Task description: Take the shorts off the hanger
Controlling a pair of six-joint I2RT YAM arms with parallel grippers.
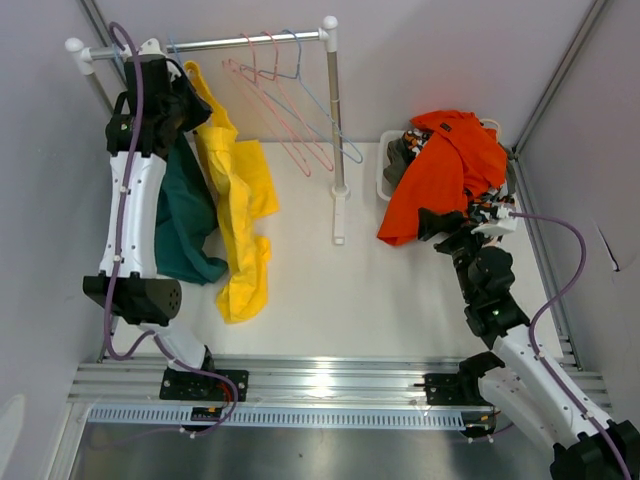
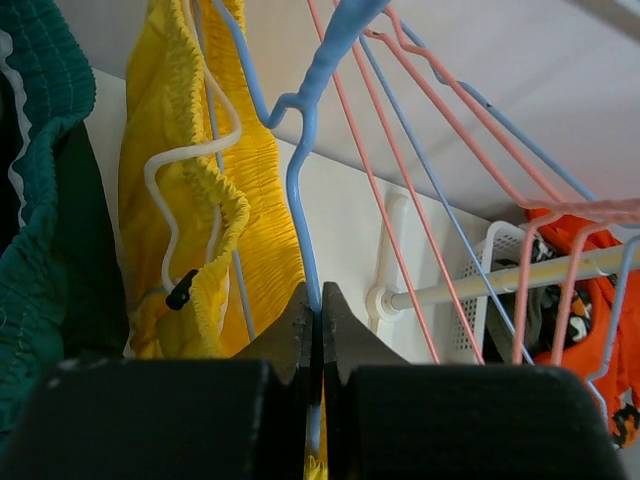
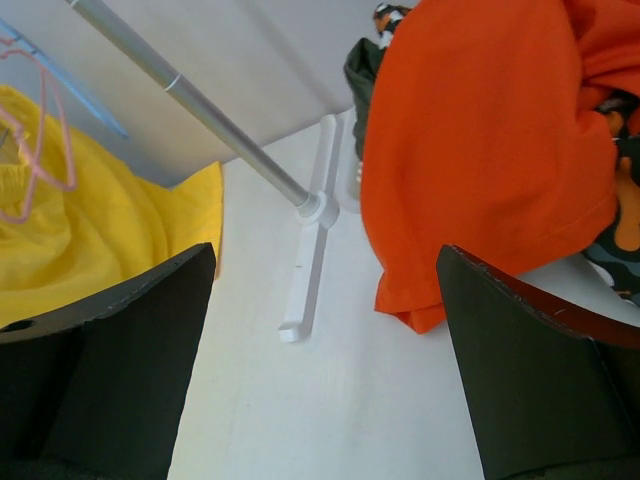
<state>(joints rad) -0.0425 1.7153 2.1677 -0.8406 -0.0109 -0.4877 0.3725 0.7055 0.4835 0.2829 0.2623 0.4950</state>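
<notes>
Orange shorts [image 1: 445, 170] heaped over basket [image 1: 384, 172], already off hanger; right hand [image 1: 440, 222] beside them, wide open, empty. Yellow shorts [image 1: 240, 215] and teal shorts [image 1: 185, 225] hang from rail [image 1: 250, 42], yellow trailing onto counter [image 1: 320, 285]. Left hand [image 2: 315, 320] clamped shut on blue hanger [image 2: 300, 180], probably steadying it for stripping.

Teal shorts [image 1: 185, 225] and yellow shorts [image 1: 240, 200] hanging side by side, left, red-orange shorts [image 1: 445, 170] draped over patterned shorts [image 3: 618, 235], right
</notes>
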